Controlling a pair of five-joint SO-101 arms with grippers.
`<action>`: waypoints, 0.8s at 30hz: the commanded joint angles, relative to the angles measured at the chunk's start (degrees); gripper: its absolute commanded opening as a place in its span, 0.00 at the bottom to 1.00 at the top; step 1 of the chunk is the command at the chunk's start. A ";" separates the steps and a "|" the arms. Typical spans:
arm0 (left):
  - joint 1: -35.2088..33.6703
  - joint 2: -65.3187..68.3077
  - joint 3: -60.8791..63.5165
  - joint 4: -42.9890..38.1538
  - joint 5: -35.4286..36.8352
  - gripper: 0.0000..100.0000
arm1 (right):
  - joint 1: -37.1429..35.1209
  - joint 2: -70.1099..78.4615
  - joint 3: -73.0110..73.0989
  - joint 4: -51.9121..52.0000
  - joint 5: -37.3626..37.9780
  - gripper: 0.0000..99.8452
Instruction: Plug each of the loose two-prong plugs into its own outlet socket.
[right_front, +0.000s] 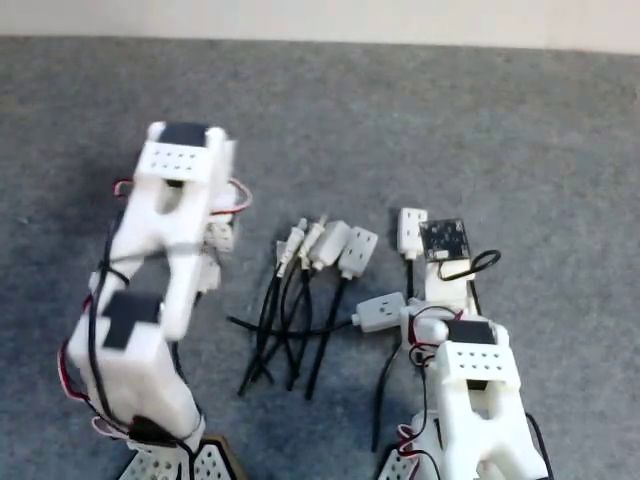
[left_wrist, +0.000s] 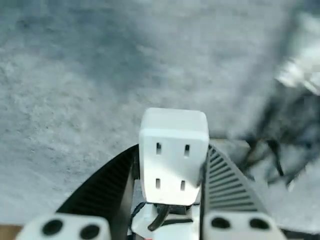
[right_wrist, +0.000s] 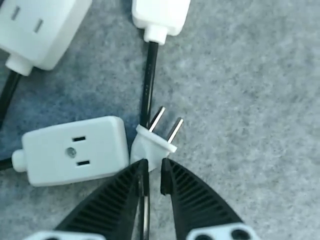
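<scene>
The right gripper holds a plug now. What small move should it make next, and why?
Probably lift the plug a little. The right gripper is shut on its body, its prongs point along the table, and the socket beside it has its slots facing up.

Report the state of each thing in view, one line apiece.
left gripper: shut on the outlet block.
outlet block: held above the table, slots empty.
right gripper: shut on the two-prong plug.
two-prong plug: unplugged, prongs bare.
three-hole socket: lying on the table, empty.
</scene>
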 joint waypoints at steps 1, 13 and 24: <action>9.45 -15.87 10.51 1.49 -6.51 0.00 | -0.75 0.31 -0.13 -1.45 -0.18 0.06; 33.27 -57.63 57.36 -12.75 -14.77 0.00 | -0.84 0.31 -0.13 -1.45 -0.26 0.06; 37.85 -50.15 61.93 -28.75 -12.04 0.00 | -0.84 0.40 -0.04 -2.15 -0.53 0.06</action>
